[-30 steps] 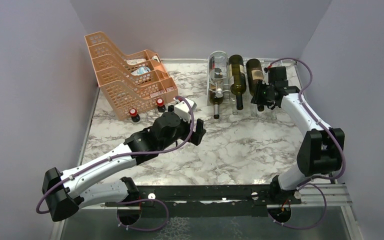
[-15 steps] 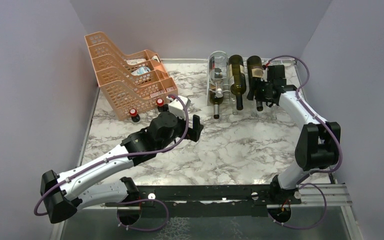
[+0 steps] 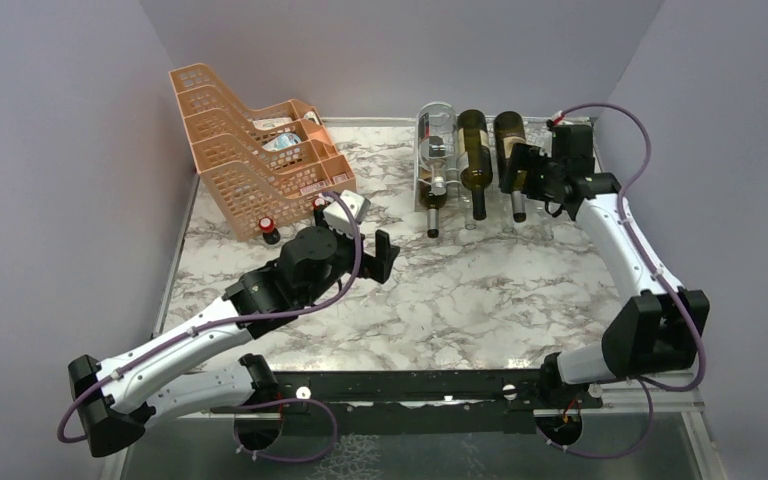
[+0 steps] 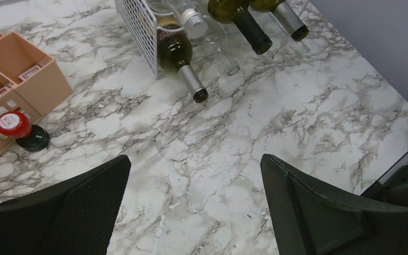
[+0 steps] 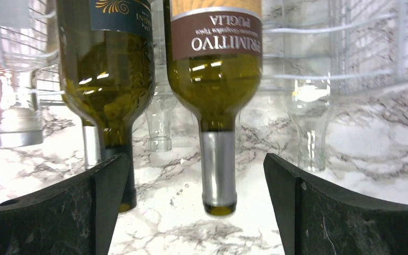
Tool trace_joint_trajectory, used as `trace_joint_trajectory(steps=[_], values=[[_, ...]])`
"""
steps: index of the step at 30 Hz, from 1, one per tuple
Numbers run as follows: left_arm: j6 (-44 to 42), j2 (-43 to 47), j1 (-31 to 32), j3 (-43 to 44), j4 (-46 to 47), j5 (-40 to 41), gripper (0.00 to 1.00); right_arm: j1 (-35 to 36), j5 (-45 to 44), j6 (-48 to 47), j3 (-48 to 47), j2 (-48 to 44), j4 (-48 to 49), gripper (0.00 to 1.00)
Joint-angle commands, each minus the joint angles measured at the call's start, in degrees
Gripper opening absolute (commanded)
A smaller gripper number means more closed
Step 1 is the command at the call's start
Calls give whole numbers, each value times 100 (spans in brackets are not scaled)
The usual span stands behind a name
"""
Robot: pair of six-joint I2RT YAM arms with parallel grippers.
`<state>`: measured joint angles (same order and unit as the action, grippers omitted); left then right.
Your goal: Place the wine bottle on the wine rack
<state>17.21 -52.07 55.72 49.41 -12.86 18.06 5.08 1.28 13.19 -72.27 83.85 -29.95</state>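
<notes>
Marble table (image 4: 297, 122); wine bottle (image 5: 216, 79) on wine rack (image 4: 138, 24), label "PRIMITIVO PUGLIA"; right pincer (image 5: 194, 159) released, left pincer (image 4: 195, 159) released.

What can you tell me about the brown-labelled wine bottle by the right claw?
The wine bottle is olive-green glass, with a brown label reading Primitivo Puglia and silver foil on its neck. It lies in the wire wine rack, rightmost of the green bottles there, neck sticking out in front. The open right gripper faces it, not touching.
</notes>
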Motion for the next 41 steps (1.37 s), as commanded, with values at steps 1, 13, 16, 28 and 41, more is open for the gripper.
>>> trace_joint_trajectory(steps=[1,13,16,28,41], values=[[-321,242,2,556,-317,416,99,-7,-416,514,-98,-678,-860,100],[-983,1054,0,1270,-1003,1015,99,-7,-451,736,363,-3332,-1563,100],[-1142,1335,0,1393,-1104,1139,99,-7,-556,651,225,-3912,-1683,100],[-1551,2099,-5,1926,-1351,1525,99,-7,-881,499,-386,-4962,-2094,100],[-1625,2124,-5,2126,-1502,1674,99,-12,-887,448,-622,-5168,-2007,100]])
